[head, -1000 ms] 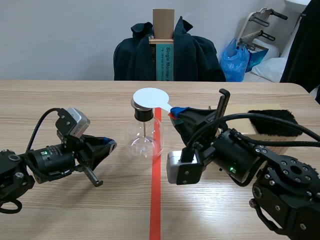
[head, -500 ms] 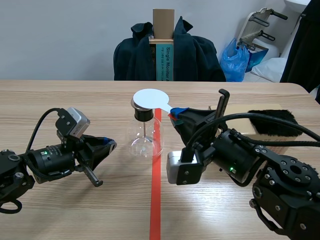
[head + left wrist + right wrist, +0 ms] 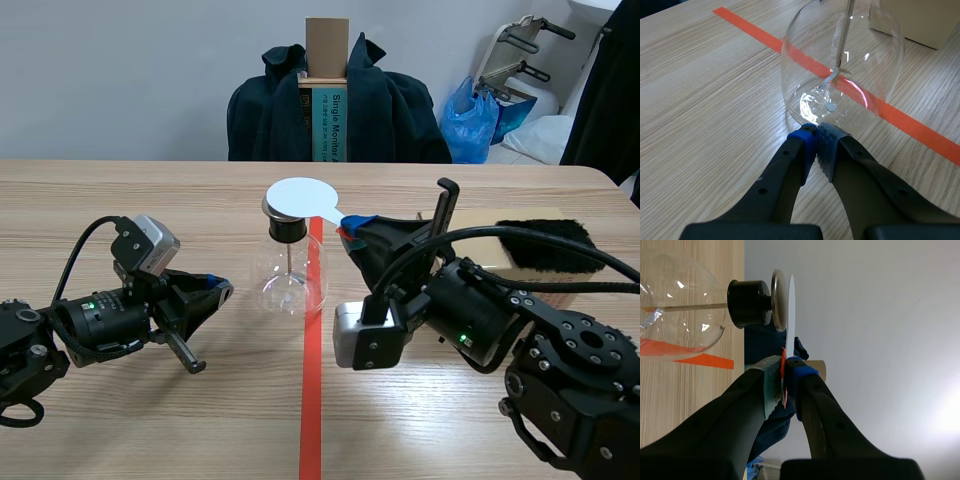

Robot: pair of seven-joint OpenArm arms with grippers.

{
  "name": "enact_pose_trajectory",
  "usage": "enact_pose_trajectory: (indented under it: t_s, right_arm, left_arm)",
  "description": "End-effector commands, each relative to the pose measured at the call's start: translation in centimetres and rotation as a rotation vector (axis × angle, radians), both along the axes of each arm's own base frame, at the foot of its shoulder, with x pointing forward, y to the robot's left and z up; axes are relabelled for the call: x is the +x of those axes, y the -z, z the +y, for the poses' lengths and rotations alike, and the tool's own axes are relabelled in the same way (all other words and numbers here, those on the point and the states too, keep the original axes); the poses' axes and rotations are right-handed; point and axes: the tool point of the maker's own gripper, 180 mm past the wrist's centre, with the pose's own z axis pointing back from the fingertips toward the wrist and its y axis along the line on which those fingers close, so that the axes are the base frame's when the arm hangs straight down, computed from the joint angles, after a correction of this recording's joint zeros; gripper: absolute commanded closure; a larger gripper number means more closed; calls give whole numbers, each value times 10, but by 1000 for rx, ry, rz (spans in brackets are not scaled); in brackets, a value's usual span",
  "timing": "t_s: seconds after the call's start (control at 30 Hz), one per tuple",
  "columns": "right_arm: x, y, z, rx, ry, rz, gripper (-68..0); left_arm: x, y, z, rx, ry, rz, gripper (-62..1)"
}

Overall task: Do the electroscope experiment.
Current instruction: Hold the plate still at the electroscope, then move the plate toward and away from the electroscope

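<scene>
Change over the last second: none that we can detect. Both arms, the electroscope flask [image 3: 290, 275] and the white disc [image 3: 302, 195] sit exactly as they did. We read this as a hold. Either the disc is being kept at the top plate so the leaves can respond, or this is a pause before it is withdrawn.

The right gripper [image 3: 784, 376] has its fingers closed on the disc's thin orange handle [image 3: 783, 371], pinched between the pads. The disc stands ahead of the fingertips, flat against the flask's metal top plate [image 3: 777, 300]. We cannot tell whether they touch or sit barely apart.

The left gripper [image 3: 816, 139] has its fingers pressed together on nothing. The tips are low over the table [image 3: 700, 100], just short of the flask's wall, and contact is uncertain.

Hard to make out: the foil leaves [image 3: 837, 75] at the foot of the rod [image 3: 845, 30], ahead of the left fingertips, are small and lost in glare. We cannot say whether they spread. The flask's upper part is cut off in the left wrist view.
</scene>
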Motion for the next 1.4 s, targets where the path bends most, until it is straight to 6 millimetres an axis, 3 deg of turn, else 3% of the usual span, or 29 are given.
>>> enact_pose_trajectory:
  t_s: [0.0,0.9,1.07,1.37]
  right_arm:
    - [6,-8,-2,4,6,-27,-7]
    - [9,-8,-5,3,33,-26,-7]
    - [20,-7,-16,1,116,-22,-7]
    - [47,-4,-57,-8,390,-7,-7]
  left_arm:
    - [9,-17,-5,-39,-2,-48,-30]
    - [9,-17,-5,-39,-2,-49,-30]
    - [9,-17,-5,-39,-2,-49,-30]
    - [9,-17,-5,-39,-2,-49,-30]
